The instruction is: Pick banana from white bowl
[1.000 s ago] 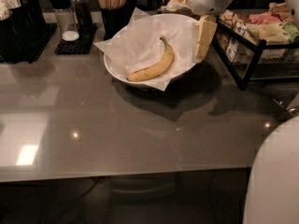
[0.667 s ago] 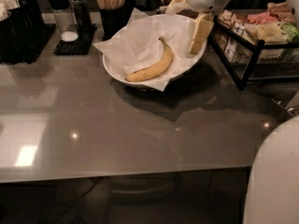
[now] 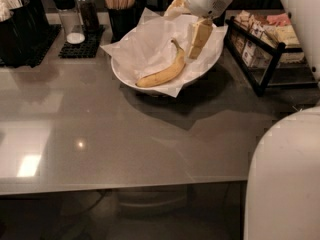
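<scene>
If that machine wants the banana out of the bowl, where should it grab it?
Probably across the thick middle of the banana, coming straight down from above: it lies flat on the paper in the white bowl, curved, with both long sides free. The hand hangs just beside its stem end, over the bowl.

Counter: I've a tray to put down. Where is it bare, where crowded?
Bare: the wide counter front, from the white bowl to the near edge. Crowded: shakers at the back, packet rack at right. The pincer hangs over the bowl, beside the banana.
</scene>
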Available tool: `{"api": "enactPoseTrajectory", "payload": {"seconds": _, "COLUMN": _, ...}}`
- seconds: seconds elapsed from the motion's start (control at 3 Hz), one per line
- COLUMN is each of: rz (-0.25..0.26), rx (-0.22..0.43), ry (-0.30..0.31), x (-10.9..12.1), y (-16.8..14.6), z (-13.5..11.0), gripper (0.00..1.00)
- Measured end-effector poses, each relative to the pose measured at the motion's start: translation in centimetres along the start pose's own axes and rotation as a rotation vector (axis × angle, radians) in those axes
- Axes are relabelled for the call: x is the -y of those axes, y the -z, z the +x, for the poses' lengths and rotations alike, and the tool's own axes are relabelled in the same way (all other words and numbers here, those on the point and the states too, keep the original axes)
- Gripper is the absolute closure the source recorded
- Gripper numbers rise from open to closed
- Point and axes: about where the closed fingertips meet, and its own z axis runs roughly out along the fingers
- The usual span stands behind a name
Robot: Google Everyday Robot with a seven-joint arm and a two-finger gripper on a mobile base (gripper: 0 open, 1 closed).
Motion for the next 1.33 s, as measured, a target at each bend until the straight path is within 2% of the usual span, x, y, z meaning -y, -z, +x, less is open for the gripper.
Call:
{"api": "enactPoseTrajectory", "payload": {"seconds": 0.33, "rz": -0.038, "rx": 0.033, "ry": 0.052, "x": 1.4, "y": -2.6, "z": -1.3, "gripper": 0.18}}
{"api": "enactPoseTrajectory", "payload": {"seconds": 0.67, "rz": -0.098, "rx": 0.062, "ry": 0.071, "x": 1.5, "y": -5.5, "z": -1.9, "gripper": 0.20}}
{"api": "enactPoseTrajectory", "payload": {"seconds": 1.33, "rz": -0.165, "rx": 0.098, "ry": 0.048, "x": 0.8, "y": -9.5, "z": -1.8, "gripper": 0.26}}
